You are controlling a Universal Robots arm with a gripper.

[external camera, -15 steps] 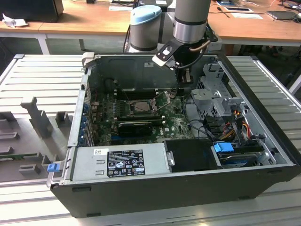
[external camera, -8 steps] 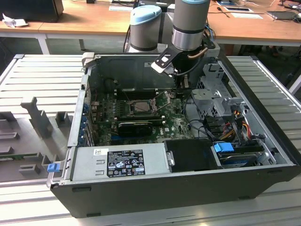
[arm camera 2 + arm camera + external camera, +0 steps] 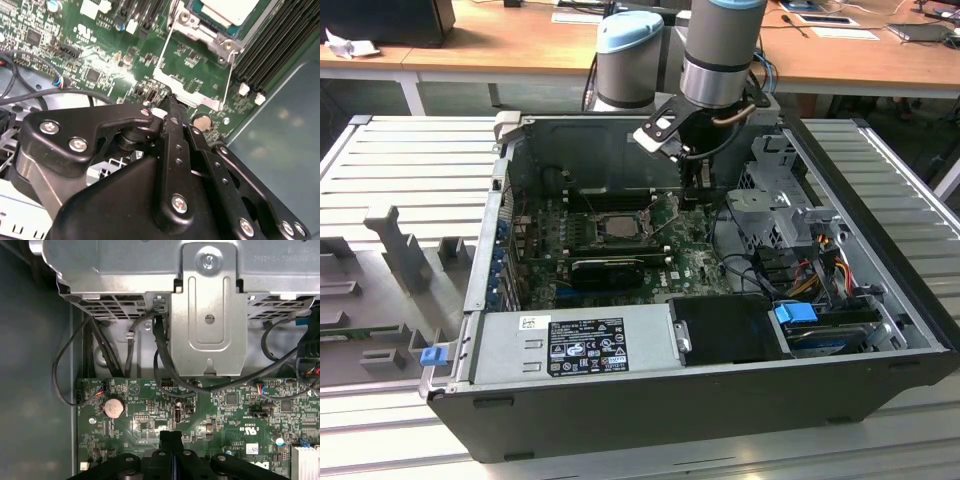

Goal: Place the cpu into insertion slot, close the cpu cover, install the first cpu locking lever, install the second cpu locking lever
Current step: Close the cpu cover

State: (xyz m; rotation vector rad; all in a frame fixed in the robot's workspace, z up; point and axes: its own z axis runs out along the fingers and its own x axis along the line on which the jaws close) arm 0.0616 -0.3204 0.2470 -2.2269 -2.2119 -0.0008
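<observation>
The cpu (image 3: 618, 226) lies flat as a silver-grey square in the insertion slot (image 3: 598, 228) on the green motherboard. The second wrist view shows the cpu (image 3: 227, 9) with the silvery cpu cover (image 3: 202, 32) standing open beside it. Thin wire levers (image 3: 167, 42) run along the sides of the slot; whether they are latched I cannot tell. My gripper (image 3: 703, 200) hangs inside the case to the exterior view's right of the slot. My gripper (image 3: 172, 100) is shut, its black fingers pressed together and holding nothing. Its tip is just off a metal plate (image 3: 187, 90) at the slot's edge.
In the first wrist view, my gripper (image 3: 171, 436) points at the board near a coin battery (image 3: 113, 407), under a metal drive cage (image 3: 209, 315) with black cables (image 3: 160, 355). A long black card (image 3: 605, 268) and a power supply (image 3: 585, 345) lie nearer the case front.
</observation>
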